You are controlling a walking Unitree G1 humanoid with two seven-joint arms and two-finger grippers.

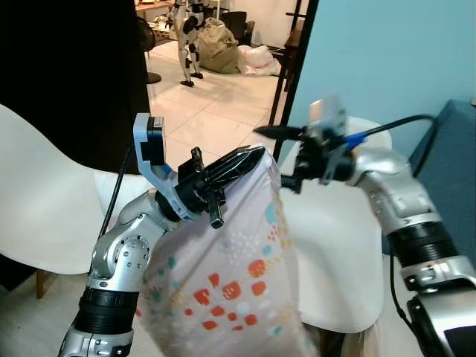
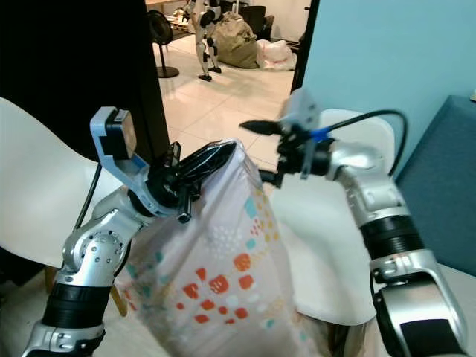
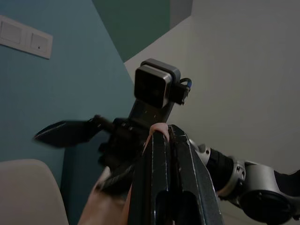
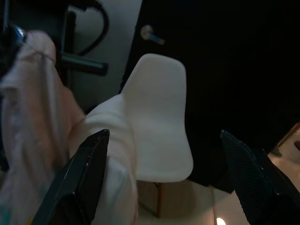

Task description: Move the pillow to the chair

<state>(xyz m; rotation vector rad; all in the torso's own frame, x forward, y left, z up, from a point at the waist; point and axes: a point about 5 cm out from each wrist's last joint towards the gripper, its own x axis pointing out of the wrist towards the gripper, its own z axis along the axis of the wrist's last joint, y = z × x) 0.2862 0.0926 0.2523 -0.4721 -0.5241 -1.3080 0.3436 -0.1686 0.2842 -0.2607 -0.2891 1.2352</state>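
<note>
The pillow (image 1: 230, 268) is white with red, orange and teal dots and hangs upright in front of me. My left gripper (image 1: 249, 157) is shut on its top corner, with pinkish fabric pinched between the fingers (image 3: 164, 154). My right gripper (image 1: 279, 158) is open just right of that corner, one finger above it and one below, not touching the fabric. A white shell chair (image 1: 338, 253) stands directly behind the pillow. In the right wrist view the open fingers (image 4: 86, 161) frame another white chair (image 4: 159, 126), with the pillow (image 4: 33, 93) to one side.
A second white chair (image 1: 44, 208) stands at my left before a black panel (image 1: 67, 67). A teal wall (image 1: 372, 52) and a blue sofa (image 1: 455, 163) are at the right. Far back on the tiled floor are another robot (image 1: 190, 33) and bags (image 1: 223, 48).
</note>
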